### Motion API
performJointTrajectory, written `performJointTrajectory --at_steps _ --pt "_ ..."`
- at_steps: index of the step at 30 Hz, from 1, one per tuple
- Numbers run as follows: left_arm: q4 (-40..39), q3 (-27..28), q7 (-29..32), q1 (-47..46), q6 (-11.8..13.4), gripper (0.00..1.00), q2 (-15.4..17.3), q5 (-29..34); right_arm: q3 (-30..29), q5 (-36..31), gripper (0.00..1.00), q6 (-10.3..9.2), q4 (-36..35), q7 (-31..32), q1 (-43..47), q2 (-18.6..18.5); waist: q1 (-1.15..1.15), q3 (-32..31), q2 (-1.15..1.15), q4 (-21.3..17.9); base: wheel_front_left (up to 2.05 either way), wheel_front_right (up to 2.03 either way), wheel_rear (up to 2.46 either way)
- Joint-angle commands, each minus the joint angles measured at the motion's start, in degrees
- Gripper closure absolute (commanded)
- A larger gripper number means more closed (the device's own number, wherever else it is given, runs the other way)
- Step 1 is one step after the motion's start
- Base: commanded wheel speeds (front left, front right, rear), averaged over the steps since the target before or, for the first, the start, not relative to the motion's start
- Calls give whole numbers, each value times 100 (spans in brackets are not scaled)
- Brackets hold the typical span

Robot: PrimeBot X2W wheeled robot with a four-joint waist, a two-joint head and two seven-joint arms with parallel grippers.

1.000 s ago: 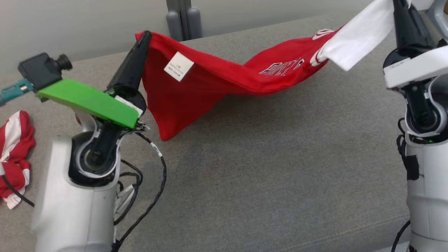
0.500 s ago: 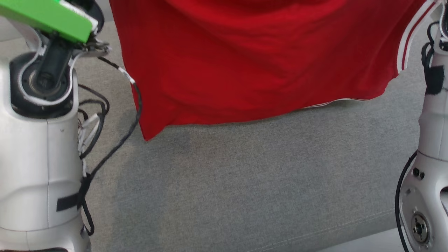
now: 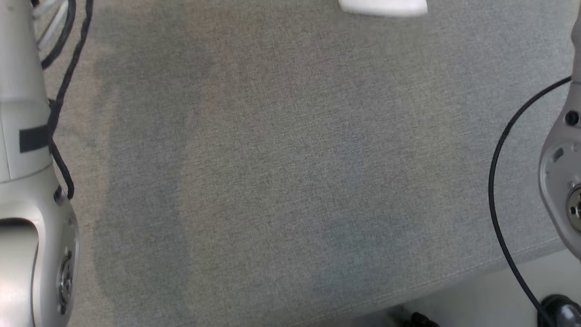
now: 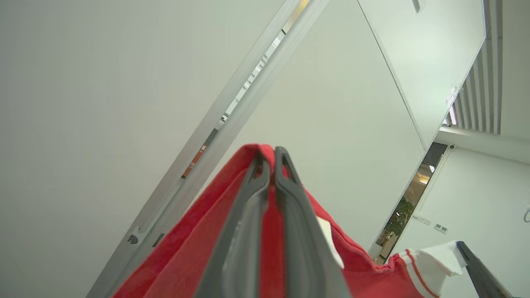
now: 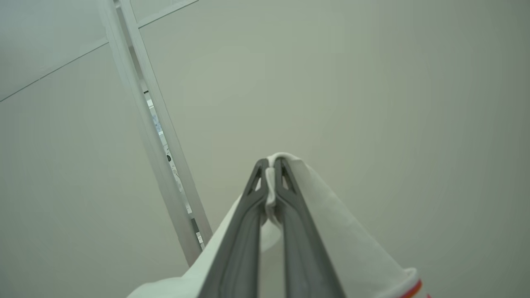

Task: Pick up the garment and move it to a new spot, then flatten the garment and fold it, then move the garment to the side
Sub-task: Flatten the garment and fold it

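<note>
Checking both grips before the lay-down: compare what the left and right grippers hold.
The left gripper pinches red cloth; the right gripper pinches a white sleeve. Red fills the left's whole finger gap; white bunches near the right's tips. Both are shut on one garment.

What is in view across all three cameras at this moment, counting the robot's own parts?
garment: one, red with a white sleeve and striped trim, lifted and strung between the two grippers
label: one, white, on the garment beside the left gripper's fingers
cushion: one, grey fabric, under the arms
wall: pale, behind both grippers
metal strip: one, silver, running up the wall
plant: one, green, far off in a doorway
cables: several, black, along the forearms
forearms: two, pale grey, at the head view's side edges
left gripper: dark, shut on red cloth
right gripper: dark, shut on the white sleeve
</note>
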Motion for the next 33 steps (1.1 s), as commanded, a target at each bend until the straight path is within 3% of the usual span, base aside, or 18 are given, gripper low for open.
performJointTrajectory --at_steps 1,7,15,21,28,33 --pt "16 -58 -188 -148 -65 100 17 59 81 117 100 0 33 -118 -120 5 -1 112 0 5 0 0 0" --pt "-133 -478 -760 -38 -115 100 263 -172 507 446 100 0 32 -317 -32 -181 -1 251 0 96 0 0 0" --pt "508 -1324 -1008 1493 -117 100 742 -637 1428 877 100 0 572 -2 1352 -367 -1 217 0 97 0 0 0" --pt "807 -1535 -1103 2398 -118 100 778 -936 2059 1517 100 0 379 549 2563 -678 -1 -95 0 196 0 0 0" --pt "794 -1666 -1100 3534 -119 100 787 -933 2229 1983 100 0 -147 1135 3985 -1137 -1 -749 0 351 0 0 0" --pt "504 -1673 -1102 4687 -119 100 707 -1142 1961 2105 100 0 -659 1701 5119 -1274 -1 -1305 0 454 0 0 0"
